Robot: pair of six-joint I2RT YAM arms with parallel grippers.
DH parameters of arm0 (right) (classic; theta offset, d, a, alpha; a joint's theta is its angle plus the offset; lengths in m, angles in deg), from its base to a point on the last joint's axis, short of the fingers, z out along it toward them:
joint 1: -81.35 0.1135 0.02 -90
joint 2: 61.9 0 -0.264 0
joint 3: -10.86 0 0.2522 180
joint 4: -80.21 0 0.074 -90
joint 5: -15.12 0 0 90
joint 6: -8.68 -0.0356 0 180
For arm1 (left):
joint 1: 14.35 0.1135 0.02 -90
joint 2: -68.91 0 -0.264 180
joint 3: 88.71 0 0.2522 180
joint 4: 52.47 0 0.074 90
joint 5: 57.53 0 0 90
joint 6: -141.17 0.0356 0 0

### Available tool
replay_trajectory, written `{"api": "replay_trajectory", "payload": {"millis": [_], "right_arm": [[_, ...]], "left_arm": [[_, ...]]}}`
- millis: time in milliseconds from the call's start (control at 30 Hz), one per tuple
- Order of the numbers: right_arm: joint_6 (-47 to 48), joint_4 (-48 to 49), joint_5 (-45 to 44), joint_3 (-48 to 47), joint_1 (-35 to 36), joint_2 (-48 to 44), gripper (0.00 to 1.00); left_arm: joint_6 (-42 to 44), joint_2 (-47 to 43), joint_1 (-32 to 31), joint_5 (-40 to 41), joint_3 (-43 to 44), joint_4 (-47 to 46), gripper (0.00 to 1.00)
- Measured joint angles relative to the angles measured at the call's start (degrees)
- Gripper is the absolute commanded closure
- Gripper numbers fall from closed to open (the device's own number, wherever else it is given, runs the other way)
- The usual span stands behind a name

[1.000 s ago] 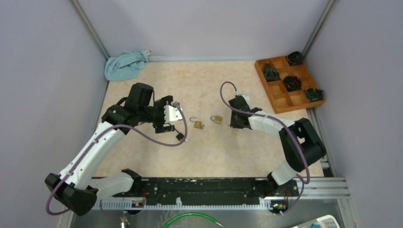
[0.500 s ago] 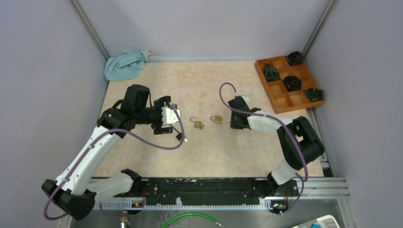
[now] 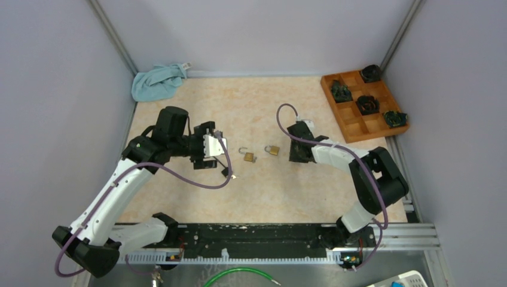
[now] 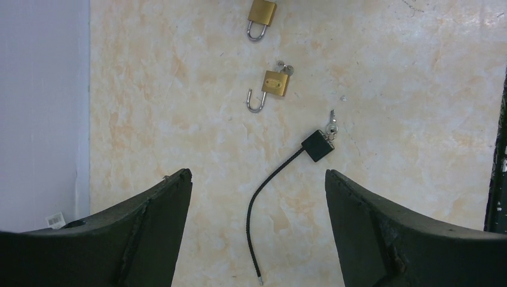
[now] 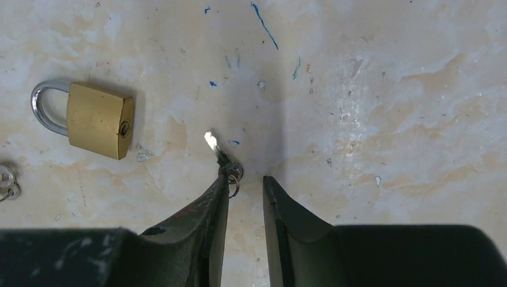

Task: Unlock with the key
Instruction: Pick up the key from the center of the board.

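Two brass padlocks lie mid-table. The left padlock (image 3: 248,157) (image 4: 272,85) has its shackle swung open and a key in it. The right padlock (image 3: 272,149) (image 5: 95,119) (image 4: 262,13) is closed. A small key (image 5: 216,150) with a ring lies on the table at the tip of my right gripper's left finger. My right gripper (image 3: 293,151) (image 5: 245,177) has only a narrow gap, and bare table shows in that gap. My left gripper (image 3: 216,149) (image 4: 257,173) is wide open and empty, above a black cable lock (image 3: 227,172) (image 4: 317,145) with its own key.
A wooden compartment tray (image 3: 350,116) holding dark objects stands at the back right. A light blue cloth (image 3: 156,82) lies in the back left corner. Grey walls enclose the table on three sides.
My left arm has drawn back a little to the left, away from the padlocks. The right arm and both padlocks have not moved.
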State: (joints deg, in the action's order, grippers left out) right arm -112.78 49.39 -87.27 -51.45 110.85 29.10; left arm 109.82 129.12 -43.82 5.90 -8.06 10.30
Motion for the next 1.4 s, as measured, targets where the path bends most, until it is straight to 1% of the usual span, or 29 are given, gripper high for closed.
{"api": "replay_trajectory", "payload": {"millis": [200,400,567,700,800,1233,1333,1400], "right_arm": [[-3.65,-0.61,0.04,0.02,0.0,-3.5,0.66],[-8.83,-0.44,0.31,0.13,0.0,-6.51,0.66],[-12.66,-0.37,1.33,0.83,0.0,-6.47,0.65],[-15.67,-0.66,2.27,1.33,0.0,-5.49,0.61],[-17.25,-0.63,2.82,1.42,0.0,-4.44,0.6],[-19.52,-0.5,2.45,1.77,0.0,-1.84,0.61],[-19.71,0.37,1.97,1.73,0.0,-1.38,0.61],[-19.74,0.96,1.73,1.7,0.0,-1.18,0.63]], "left_arm": [[0.09,-0.02,0.0,-0.31,0.0,0.15,0.14],[0.15,-0.02,0.0,-0.55,0.0,0.26,0.14],[0.37,-0.2,0.0,-0.55,0.0,0.42,0.15],[0.55,-0.52,0.0,-0.72,0.0,0.55,0.15],[0.59,-0.63,0.0,-0.96,0.0,0.61,0.15],[0.57,-0.76,0.0,-2.01,0.0,0.74,0.16],[0.57,-0.76,0.0,-2.14,0.02,0.74,0.16],[0.57,-0.76,0.0,-2.25,0.04,0.74,0.16]]}}
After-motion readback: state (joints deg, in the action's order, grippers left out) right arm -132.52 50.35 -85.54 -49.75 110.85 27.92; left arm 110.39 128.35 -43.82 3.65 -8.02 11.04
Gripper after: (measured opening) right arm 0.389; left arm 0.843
